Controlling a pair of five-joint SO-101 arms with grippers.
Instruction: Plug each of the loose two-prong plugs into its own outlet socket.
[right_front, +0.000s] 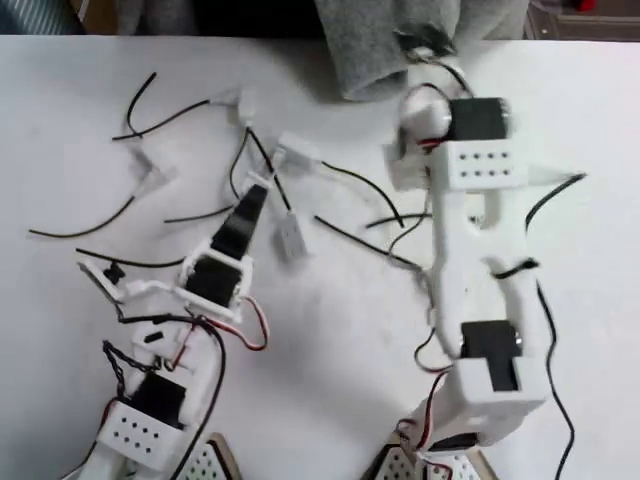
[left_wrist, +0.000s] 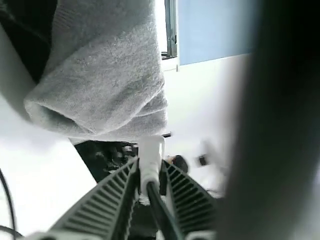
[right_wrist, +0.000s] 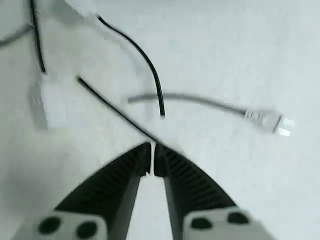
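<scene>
Judging by the scattered pieces, we think the task is partly done. Our left end effector (left_wrist: 150, 182) is clamped on a white plug (left_wrist: 151, 152) near a grey sleeve (left_wrist: 100, 75). Our right end effector (right_wrist: 152, 157) is closed, its tips at a black wire (right_wrist: 110, 107). A socket (right_front: 290, 235) and other leads lie loose on the tabletop (right_front: 330, 350), while some are already joined.

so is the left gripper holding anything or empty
Holding. The left gripper is shut on a white plug with a black wire trailing from it.
</scene>
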